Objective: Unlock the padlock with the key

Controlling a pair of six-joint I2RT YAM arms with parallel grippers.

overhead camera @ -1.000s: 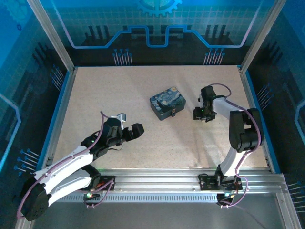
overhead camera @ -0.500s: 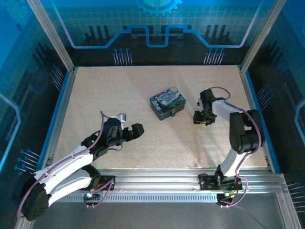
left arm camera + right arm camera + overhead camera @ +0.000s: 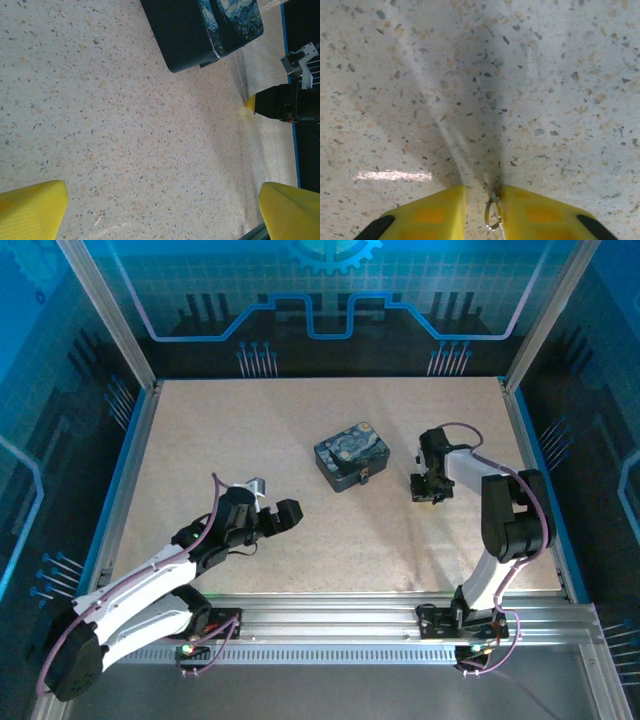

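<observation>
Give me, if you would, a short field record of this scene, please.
Left pincer: open, empty, above speckled table
Right pincer: nearly closed around small thin metal key with ring, on table; grip uncertain
Blue-and-yellow painted rectangular tin: closed, mid-table
Tiny dark metal padlock: on tin's near side, untouched

No readable text, label, brand, number or sign appears on anything here.

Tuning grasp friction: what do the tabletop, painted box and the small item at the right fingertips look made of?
Tabletop: speckled stone-look, probably laminate; smooth, it shows a glare streak. Box: likely painted tin, glossy swirl print, dark sides. Key: thin bare metal, shiny wire-like ring.
</observation>
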